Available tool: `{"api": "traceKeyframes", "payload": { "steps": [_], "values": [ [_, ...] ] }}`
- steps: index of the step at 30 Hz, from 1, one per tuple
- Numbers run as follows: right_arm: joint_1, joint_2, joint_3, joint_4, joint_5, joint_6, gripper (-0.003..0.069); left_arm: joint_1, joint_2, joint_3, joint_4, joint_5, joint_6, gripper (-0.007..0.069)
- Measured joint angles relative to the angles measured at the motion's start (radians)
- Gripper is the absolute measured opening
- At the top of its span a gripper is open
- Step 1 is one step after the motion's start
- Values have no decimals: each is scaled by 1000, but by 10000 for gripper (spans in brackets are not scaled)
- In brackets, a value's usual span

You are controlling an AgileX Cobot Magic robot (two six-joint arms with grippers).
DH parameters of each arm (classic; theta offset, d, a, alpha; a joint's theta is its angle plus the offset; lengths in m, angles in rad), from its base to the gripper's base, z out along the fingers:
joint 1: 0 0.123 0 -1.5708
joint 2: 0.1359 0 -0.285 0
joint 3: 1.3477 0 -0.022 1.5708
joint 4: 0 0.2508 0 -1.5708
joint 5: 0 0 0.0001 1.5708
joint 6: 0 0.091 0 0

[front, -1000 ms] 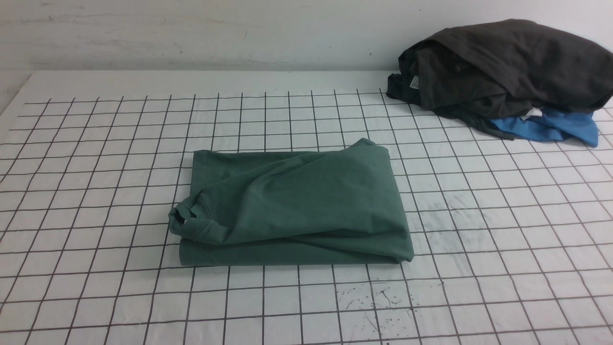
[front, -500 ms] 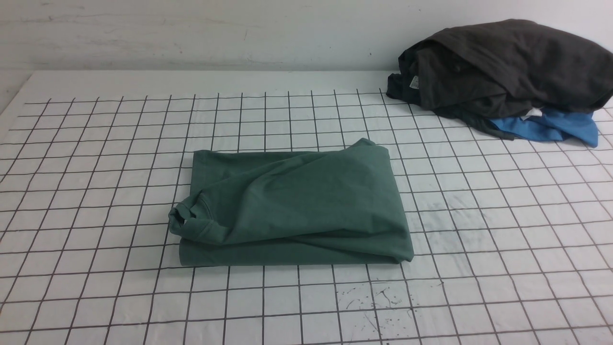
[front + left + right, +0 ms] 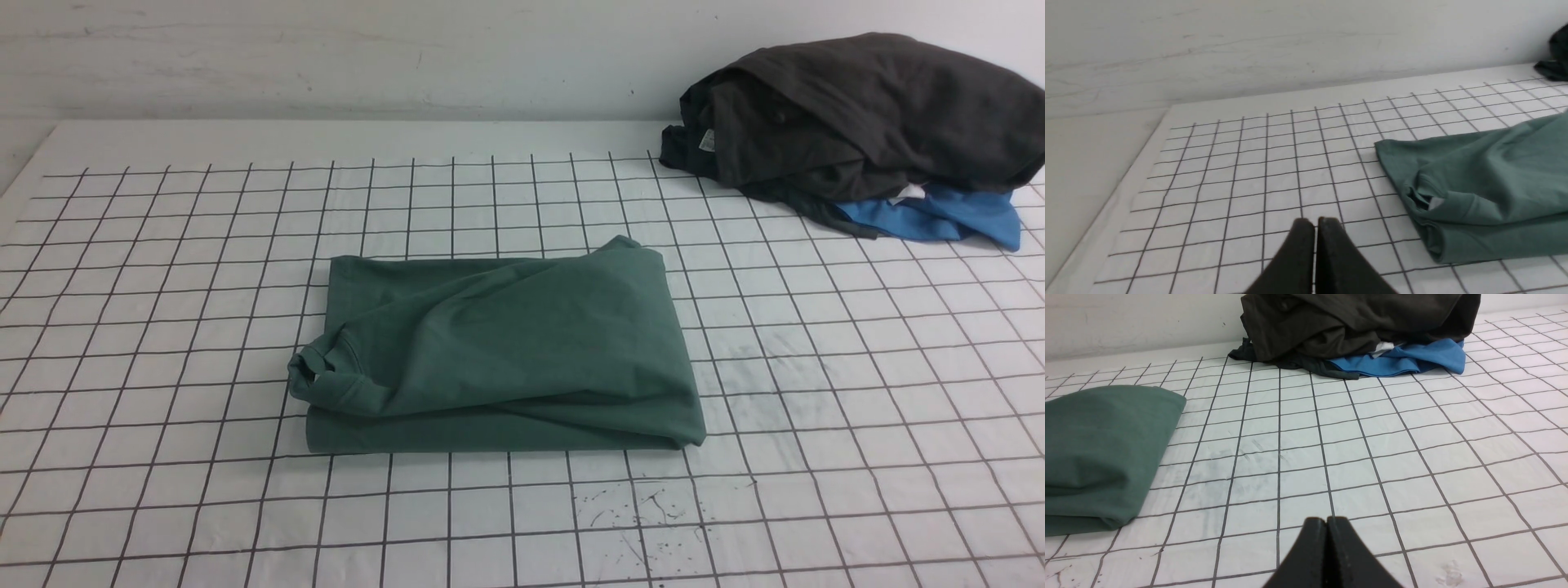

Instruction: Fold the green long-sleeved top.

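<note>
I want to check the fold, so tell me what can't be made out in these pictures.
- Sleeves of the green top: hidden inside its own folds, except a sleeve end bunched at the left.
- Blue garment: mostly buried under the dark clothes pile.
- Left gripper, right gripper: absent from front view.

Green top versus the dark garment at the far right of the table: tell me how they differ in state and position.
The green top lies folded into a flat, roughly rectangular stack; the dark garment is a crumpled heap. The green top sits mid-table with nothing under it; the dark garment is piled at the far right edge, over a blue garment. Both rest on the gridded table, and neither gripper touches them.
</note>
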Motion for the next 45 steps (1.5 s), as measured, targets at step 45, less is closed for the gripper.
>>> {"api": "traceKeyframes", "payload": {
  "steps": [45],
  "values": [
    [0, 0, 0, -2, 0, 0, -14, 34, -2, 219, -12, -79, 5, -7]
  ]
}}
